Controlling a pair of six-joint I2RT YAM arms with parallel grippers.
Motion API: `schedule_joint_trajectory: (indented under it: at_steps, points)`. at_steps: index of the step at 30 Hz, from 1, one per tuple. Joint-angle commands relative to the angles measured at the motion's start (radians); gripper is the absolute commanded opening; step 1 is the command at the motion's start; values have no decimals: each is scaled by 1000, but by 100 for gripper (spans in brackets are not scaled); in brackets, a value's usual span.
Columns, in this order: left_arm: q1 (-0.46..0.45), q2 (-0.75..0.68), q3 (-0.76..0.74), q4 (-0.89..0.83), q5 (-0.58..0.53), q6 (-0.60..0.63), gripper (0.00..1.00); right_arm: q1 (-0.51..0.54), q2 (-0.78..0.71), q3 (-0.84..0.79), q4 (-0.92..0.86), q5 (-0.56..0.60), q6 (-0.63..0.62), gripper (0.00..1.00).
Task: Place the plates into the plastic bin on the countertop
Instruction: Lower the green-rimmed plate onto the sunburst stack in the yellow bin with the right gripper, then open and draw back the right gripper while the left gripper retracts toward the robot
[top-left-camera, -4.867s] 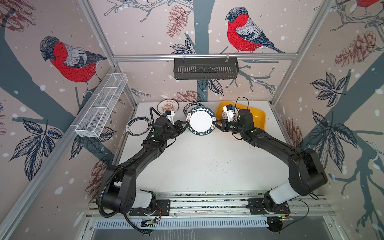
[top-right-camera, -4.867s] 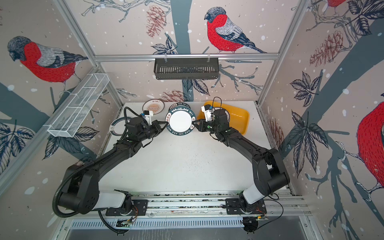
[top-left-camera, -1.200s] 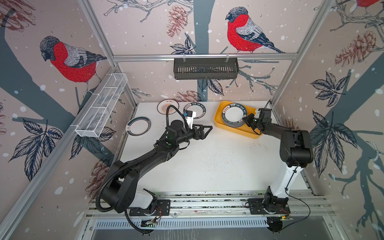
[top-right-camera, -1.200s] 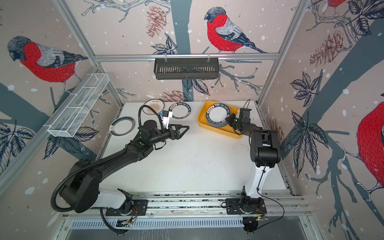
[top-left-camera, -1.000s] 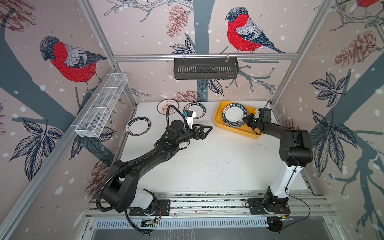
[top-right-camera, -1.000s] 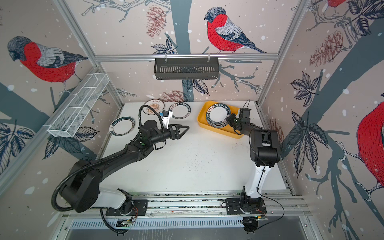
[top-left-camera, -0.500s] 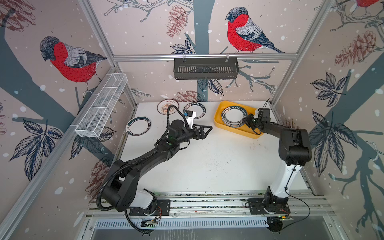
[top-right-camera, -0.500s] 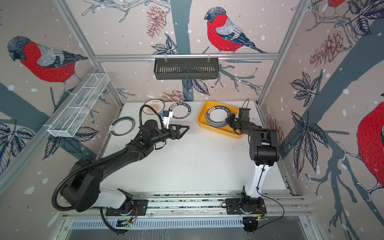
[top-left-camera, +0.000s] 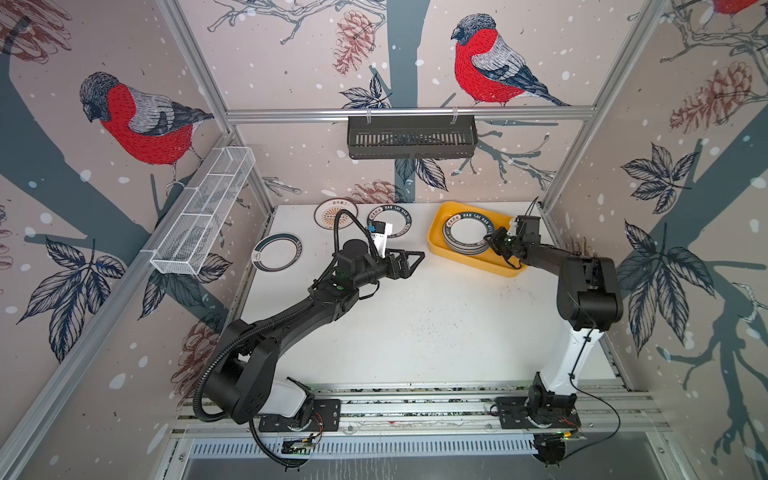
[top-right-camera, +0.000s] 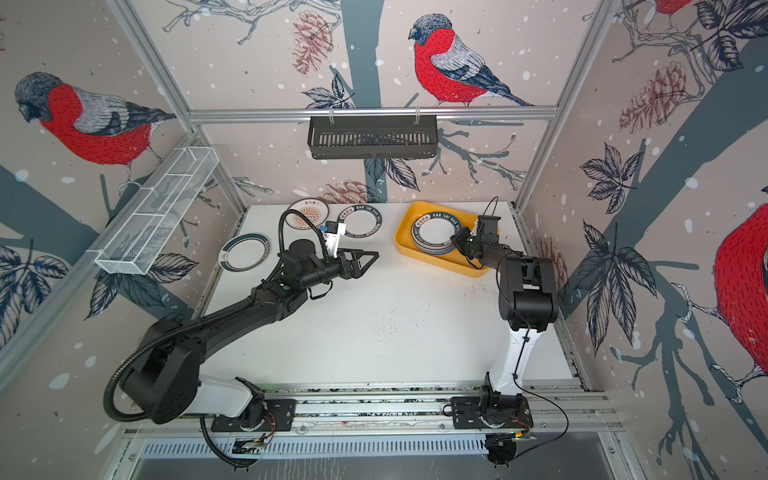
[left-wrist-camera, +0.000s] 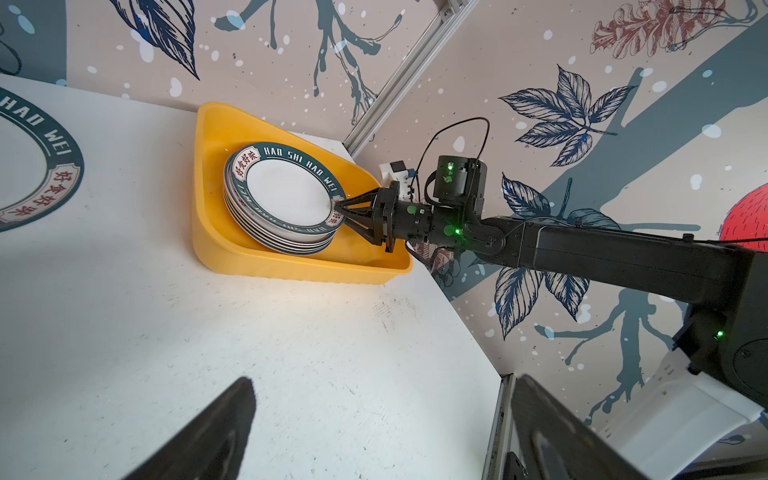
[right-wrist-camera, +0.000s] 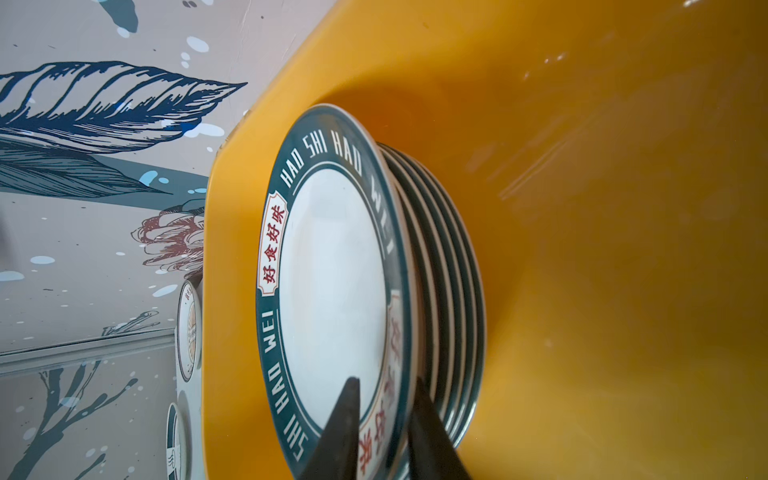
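Top plate (right-wrist-camera: 332, 270) rim: HAO SHI HAO WEI

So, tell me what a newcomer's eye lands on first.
The yellow bin at back right, holding a stack of plates, with the jaws of the right arm astride the top plate's rim. Then three loose plates at back left, and the red birds on the walls.

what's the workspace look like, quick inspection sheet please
surface: white countertop, faintly speckled
job's things: stack of plates in the yellow bin; sunburst plate, lettered plate and dark-rimmed plate lie outside it
clutter: nothing seen
claws: left claw open and empty; right claw straddles the top plate's rim, grip unclear
cables: black hose looped over left arm; thin wire at right arm
surroundings: black basket and wire rack hang on frame rails
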Motion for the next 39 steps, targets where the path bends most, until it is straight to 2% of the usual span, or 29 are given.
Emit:
schedule_joint_trajectory:
  at_steps: [1, 14, 32, 39]
  points:
    - [0, 4, 2, 17, -6, 11, 96, 2, 2, 6, 10, -1, -9, 23]
    - [-1, 6, -5, 16, -6, 10, 96, 6, -16, -4, 1, 7, -14, 32]
    - [0, 8, -11, 15, -4, 9, 96, 6, -34, -12, -22, 29, -27, 35]
    - [-1, 4, -10, 13, -7, 11, 96, 6, -48, -18, -29, 36, -34, 40]
